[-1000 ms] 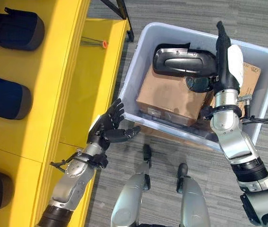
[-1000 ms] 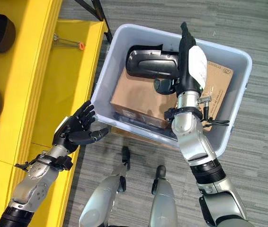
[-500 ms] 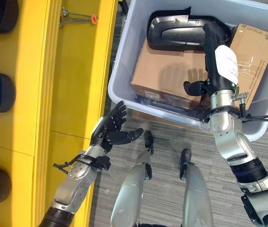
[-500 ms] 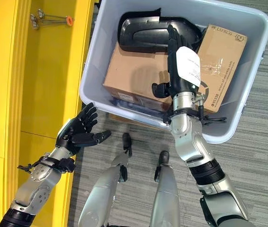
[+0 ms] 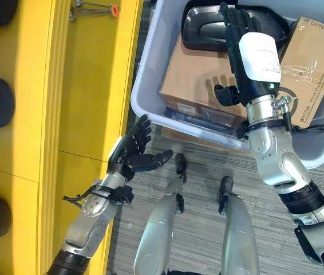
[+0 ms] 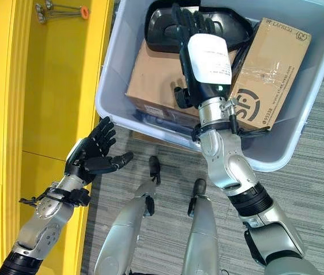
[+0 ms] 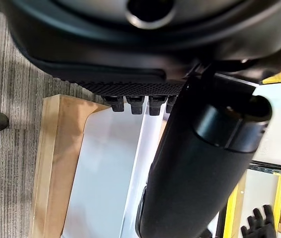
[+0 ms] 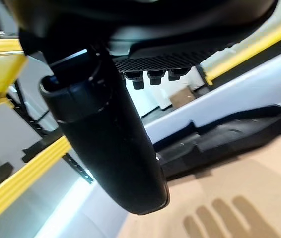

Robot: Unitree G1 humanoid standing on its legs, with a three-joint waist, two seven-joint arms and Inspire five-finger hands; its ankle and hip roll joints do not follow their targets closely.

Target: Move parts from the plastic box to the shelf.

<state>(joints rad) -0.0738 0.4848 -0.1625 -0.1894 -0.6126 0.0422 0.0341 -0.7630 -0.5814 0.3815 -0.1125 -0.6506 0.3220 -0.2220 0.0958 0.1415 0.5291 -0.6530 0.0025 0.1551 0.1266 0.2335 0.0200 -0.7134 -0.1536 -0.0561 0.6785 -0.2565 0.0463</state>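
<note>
The right hand (image 5: 248, 54) hovers inside the box (image 5: 150, 74), fingers straight and spread, holding nothing, over the cardboard carton (image 5: 199, 86). The black part (image 5: 208, 28) lies under its fingers, at the far end of the box on top of the carton, its long axis running left to right, across the line of the fingers. The left hand (image 5: 132, 152) waits open outside the box's near left corner, beside the yellow shelf (image 5: 87, 86). The right hand is far nearer the part.

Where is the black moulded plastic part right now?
The black moulded plastic part lies in the grey plastic box, at its far end on the large cardboard box, under the right hand's straight fingers.
</note>
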